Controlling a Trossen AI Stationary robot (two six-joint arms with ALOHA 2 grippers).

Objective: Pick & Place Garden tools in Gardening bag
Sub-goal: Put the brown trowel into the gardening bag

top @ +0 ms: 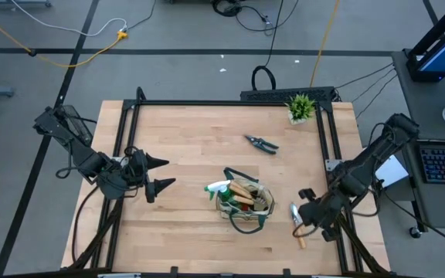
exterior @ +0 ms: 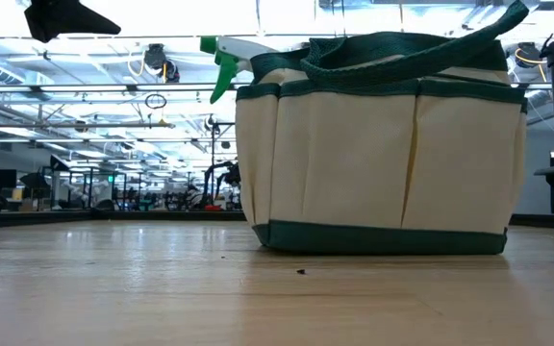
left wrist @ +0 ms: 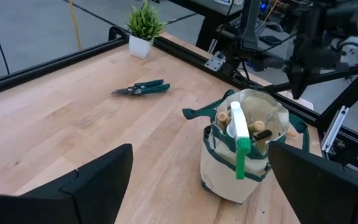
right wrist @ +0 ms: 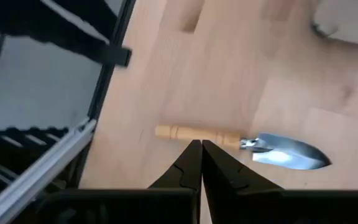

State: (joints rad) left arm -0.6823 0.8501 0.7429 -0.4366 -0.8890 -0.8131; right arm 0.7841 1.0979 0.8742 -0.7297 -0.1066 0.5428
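From above, the gardening bag (top: 245, 202) stands near the middle of the wooden desk (top: 191, 139), with wooden handles and a green spray bottle (top: 217, 188) sticking out of it. The pruning shears (top: 262, 143) lie apart, toward the small potted plant (top: 300, 107) in the far corner. The trowel (top: 296, 222) lies beside the bag near the desk's right edge, with the right pincer (top: 306, 207) just over it. The left pincer (top: 161, 173) hovers left of the bag, fingers spread wide, holding nothing.

At desk level, the bag (exterior: 383, 144) fills the view, the spray bottle's nozzle (exterior: 224, 62) poking over its rim.

The left wrist view shows the bag (left wrist: 241, 155) ahead between its parted fingers (left wrist: 92, 186), shears (left wrist: 143, 88) and plant (left wrist: 143, 28) beyond.

The right wrist view shows the right pincer (right wrist: 201, 165) with fingertips pressed together, empty, just beside the trowel's (right wrist: 241, 143) wooden handle.
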